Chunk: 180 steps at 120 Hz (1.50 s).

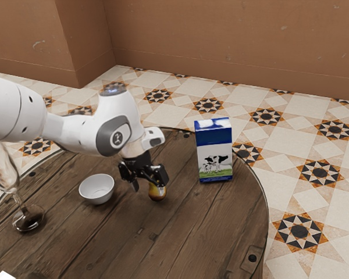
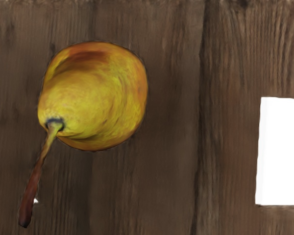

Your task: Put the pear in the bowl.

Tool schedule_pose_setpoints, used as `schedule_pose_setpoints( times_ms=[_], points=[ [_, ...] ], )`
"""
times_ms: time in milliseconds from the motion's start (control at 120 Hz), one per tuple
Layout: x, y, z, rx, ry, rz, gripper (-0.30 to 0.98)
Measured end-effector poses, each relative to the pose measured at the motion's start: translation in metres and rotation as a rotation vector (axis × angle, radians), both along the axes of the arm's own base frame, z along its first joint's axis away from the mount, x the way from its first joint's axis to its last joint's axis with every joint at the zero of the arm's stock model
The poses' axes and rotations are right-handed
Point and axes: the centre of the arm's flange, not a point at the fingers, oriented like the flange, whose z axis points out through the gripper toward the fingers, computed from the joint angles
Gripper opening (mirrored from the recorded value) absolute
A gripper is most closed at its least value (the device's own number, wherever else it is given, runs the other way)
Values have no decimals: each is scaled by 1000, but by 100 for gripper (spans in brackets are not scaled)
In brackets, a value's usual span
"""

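- We saw the pear [image 1: 157, 196] standing on the table [image 1: 168, 244], outside the bowl; the placing was not yet done.
- The bowl [image 1: 99, 199] was well apart from the pear, toward the exterior view's left, and we saw no fruit in it.
- Our gripper [image 1: 148, 186] was low over the pear, its two fingers apart and, as we judged, not clamped on it. The reaching seemed almost finished; grasp, lift, carry and release were left.
- Nearest, a white thing [image 1: 4, 275] was cut by the lower edge, so we could not name it.
- The glass [image 1: 28, 218] at near left was cut at its upper part.
- A finger covered some of the pear, and we could not tell if they touched.
- In the wrist view, a white patch [image 2: 281, 152] had no readable detail.
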Motion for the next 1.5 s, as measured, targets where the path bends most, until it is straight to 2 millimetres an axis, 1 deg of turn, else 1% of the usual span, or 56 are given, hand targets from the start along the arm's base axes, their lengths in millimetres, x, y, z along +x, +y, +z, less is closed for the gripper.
schedule_pose_setpoints(
  times_ms=[275, 558, 758, 942, 1075, 1192, 1375, 1442, 1500],
  points=[
    [12, 10, -16, 0, -54, 28, 69],
    [21, 16, -41, 7, -60, 40, 69],
    [27, 16, -48, 6, -74, 43, 69],
    [32, 16, -52, 5, -86, 46, 69],
    [40, 15, -52, 5, -118, 49, 69],
    [41, 16, -59, 3, -124, 60, 69],
    [42, 19, -59, -1, -136, 72, 69],
    [43, 20, -59, -4, -138, 79, 66],
    [43, 20, -59, -7, -140, 83, 61]
  ],
)
